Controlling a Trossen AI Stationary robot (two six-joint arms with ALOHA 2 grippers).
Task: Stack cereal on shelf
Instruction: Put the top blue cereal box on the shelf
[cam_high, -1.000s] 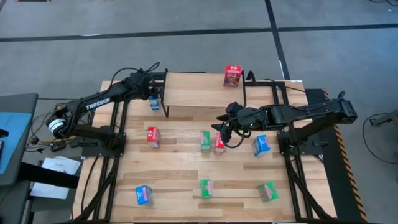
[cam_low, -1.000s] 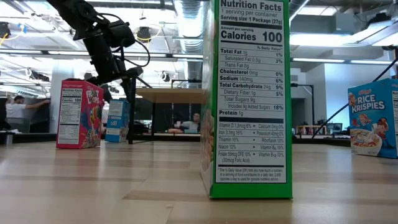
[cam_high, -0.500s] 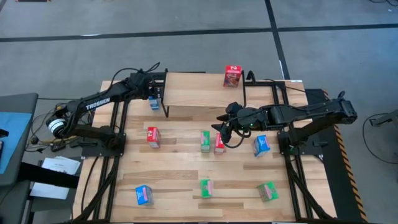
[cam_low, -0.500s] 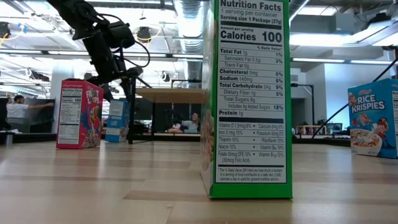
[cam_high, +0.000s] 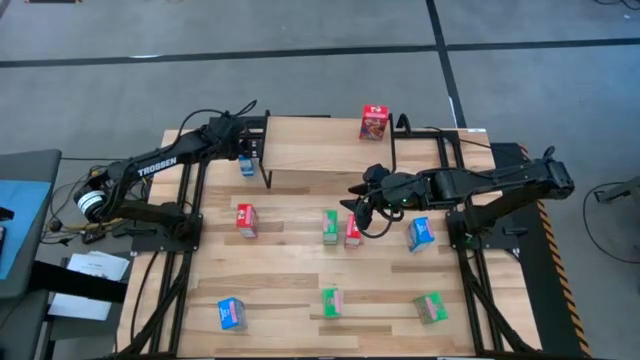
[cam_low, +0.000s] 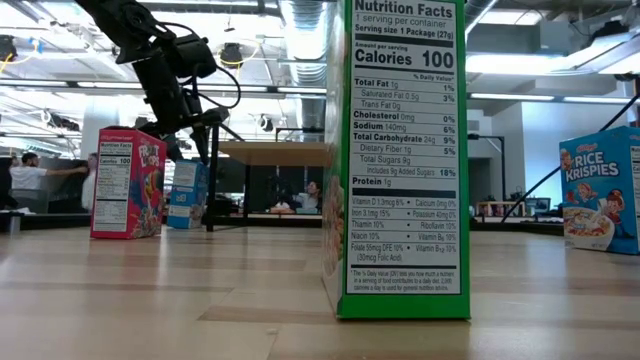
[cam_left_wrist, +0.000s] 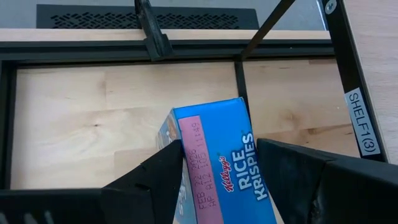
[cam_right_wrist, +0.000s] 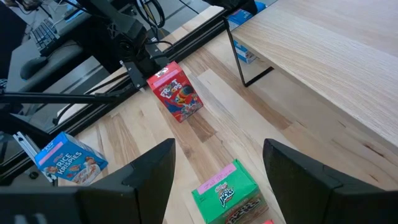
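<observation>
A blue cereal box (cam_left_wrist: 221, 162) stands on the table beside the left legs of the shelf (cam_high: 350, 148), and my left gripper (cam_left_wrist: 217, 171) is closed on it from the table's left. In the low view that box (cam_low: 188, 195) shows under my left gripper (cam_low: 200, 125). A red box (cam_high: 374, 122) stands on the shelf's plank. My right gripper (cam_high: 358, 207) hangs open above a red box (cam_high: 352, 230) and a green box (cam_right_wrist: 227, 196) mid-table, touching nothing. My left gripper pinches the blue box's upper end between its two fingers, one finger (cam_left_wrist: 165, 171) on the narrow side by the pink top flap (cam_left_wrist: 194, 149), the other against the opposite side. The fingers slant down from the table's left. The box stands upright on the table.
More boxes stand about the table: red (cam_high: 246, 220), blue (cam_high: 420, 233), blue (cam_high: 231, 313), green (cam_high: 331, 301), green (cam_high: 431, 307). The shelf's black leg (cam_left_wrist: 245, 81) stands right behind the held box. People move in the room beyond the table.
</observation>
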